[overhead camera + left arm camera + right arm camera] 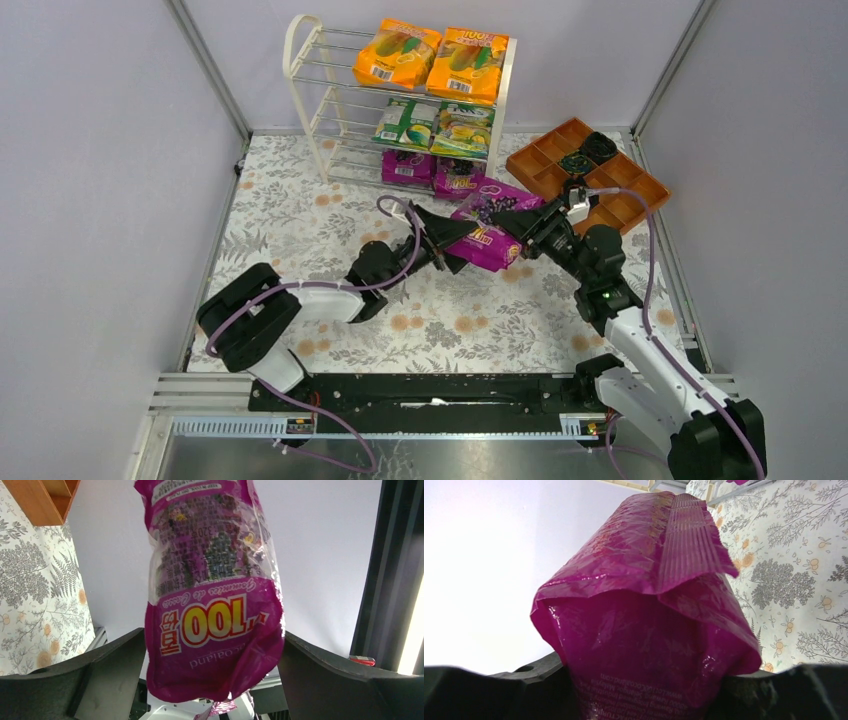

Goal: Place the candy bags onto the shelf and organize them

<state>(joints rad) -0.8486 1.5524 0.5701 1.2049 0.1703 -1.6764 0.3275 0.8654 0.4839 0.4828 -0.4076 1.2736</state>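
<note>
Gleaming magenta, the crinkled candy bag (215,620) shows yellow "100" lettering.

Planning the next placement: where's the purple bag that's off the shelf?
Top view, just right of centre: the purple bag is gripped by right gripper, with left gripper open around it, in front of the shelf, near the orange tray.

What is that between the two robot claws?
A purple candy bag. In the top view the right gripper holds it, with the left gripper open around it from the opposite side; each wrist view shows it between that gripper's own fingers.
</note>
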